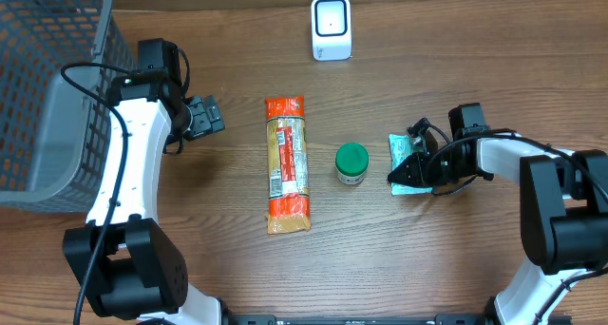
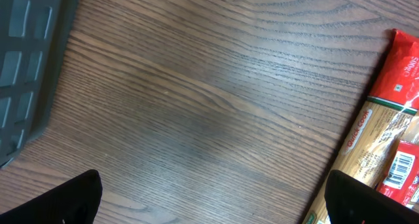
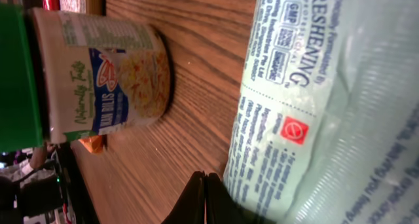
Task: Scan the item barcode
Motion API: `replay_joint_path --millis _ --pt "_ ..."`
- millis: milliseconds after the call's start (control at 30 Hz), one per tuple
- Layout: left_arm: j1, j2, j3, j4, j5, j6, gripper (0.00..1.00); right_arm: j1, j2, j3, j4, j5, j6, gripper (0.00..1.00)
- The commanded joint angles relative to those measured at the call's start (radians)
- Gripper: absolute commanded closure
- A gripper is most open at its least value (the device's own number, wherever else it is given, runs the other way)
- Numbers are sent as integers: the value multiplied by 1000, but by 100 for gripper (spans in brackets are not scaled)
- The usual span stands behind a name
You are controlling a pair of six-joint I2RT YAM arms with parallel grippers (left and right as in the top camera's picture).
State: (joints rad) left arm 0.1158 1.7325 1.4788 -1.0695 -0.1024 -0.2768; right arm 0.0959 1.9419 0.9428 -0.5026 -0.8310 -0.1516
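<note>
The pale green packet (image 1: 399, 150) lies on the wooden counter (image 1: 475, 68) over on the robot's right side, well short of the white scanner (image 1: 331, 28) that stands at the far edge. From overhead its long axis runs from the near side to the far side, tipped a little off straight, so it lies roughly parallel to the long pasta pack (image 1: 287, 163) in the middle of the counter. A small can with a green lid (image 1: 351, 163) stands upright between the two, just beside the packet and apart from it. The right gripper (image 1: 407, 176) is down at the packet's near end on the side facing the can. In the right wrist view the gripper (image 3: 204, 196) has its jaws pressed together with no gap, and the packet's (image 3: 327, 106) printed edge runs straight into them, so it looks nipped by that edge. The small print on the wrap runs along the packet's length, and the can (image 3: 105, 73) sits just beyond it. I can see no barcode on the part of the packet that shows. On the other side, the left gripper (image 1: 211, 114) hangs wide open with nothing in it, between the grey mesh basket (image 1: 47, 97) and the pasta pack. Its own camera shows the gripper (image 2: 213, 204) above bare wood, with the basket's wall (image 2: 26, 67) at one edge and the pasta pack's (image 2: 386, 152) red end at the other.
</note>
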Motion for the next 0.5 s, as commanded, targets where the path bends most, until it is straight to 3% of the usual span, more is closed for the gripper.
replay_joint_path --millis 0,233,333,467 --pt "2 -6 9 1 -9 23 0 -3 -15 -37 22 57 25 96" --pt "2 -5 9 1 -9 23 0 -4 -18 -29 0 6 23 96" --pt "2 -6 9 1 -9 23 0 -8 -37 37 -108 -53 19 96" --pt "2 -6 9 1 -9 23 0 -7 -94 174 -341 -35 -98 96"
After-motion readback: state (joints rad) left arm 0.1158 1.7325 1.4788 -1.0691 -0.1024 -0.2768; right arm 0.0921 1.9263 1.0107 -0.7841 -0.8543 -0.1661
